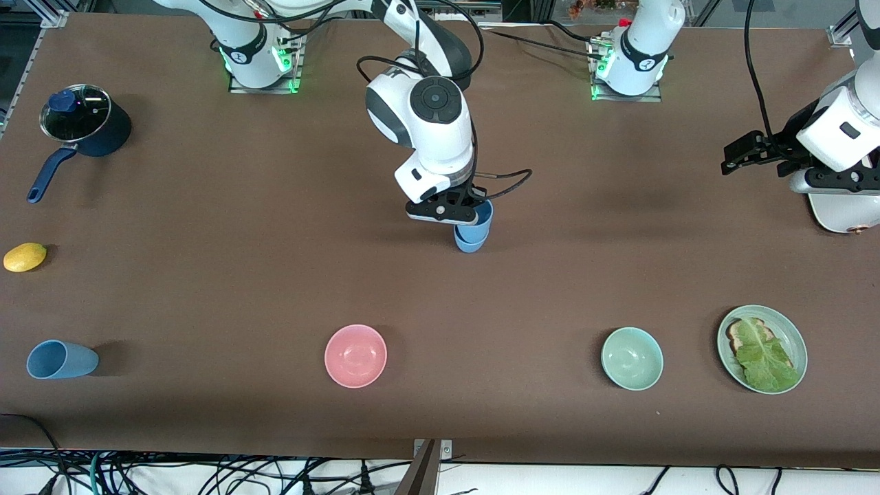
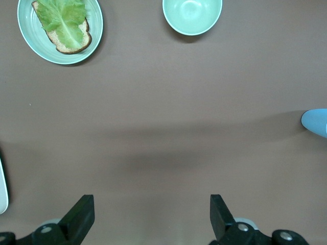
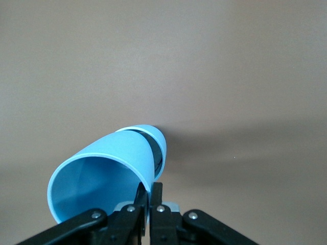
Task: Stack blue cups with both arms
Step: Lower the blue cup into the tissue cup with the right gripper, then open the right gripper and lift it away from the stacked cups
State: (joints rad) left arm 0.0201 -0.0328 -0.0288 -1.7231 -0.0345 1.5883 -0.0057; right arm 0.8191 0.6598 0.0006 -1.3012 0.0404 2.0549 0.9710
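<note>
My right gripper [image 1: 447,210] is shut on the rim of a light-blue cup [image 1: 482,218] over the middle of the table. That cup sits tilted in the mouth of a second blue cup [image 1: 470,242] standing on the table. In the right wrist view my gripper [image 3: 149,191] pinches the held cup's wall [image 3: 107,168], with the lower cup's rim [image 3: 159,143] showing past it. A third blue cup [image 1: 60,359] stands upright near the front camera at the right arm's end. My left gripper [image 1: 739,155] waits open and empty above the table at the left arm's end [image 2: 152,204].
A pink bowl [image 1: 355,355], a green bowl [image 1: 632,358] and a green plate [image 1: 797,337] with bread and lettuce stand along the side nearest the front camera. A navy saucepan [image 1: 86,124] with glass lid and a lemon [image 1: 25,257] sit at the right arm's end.
</note>
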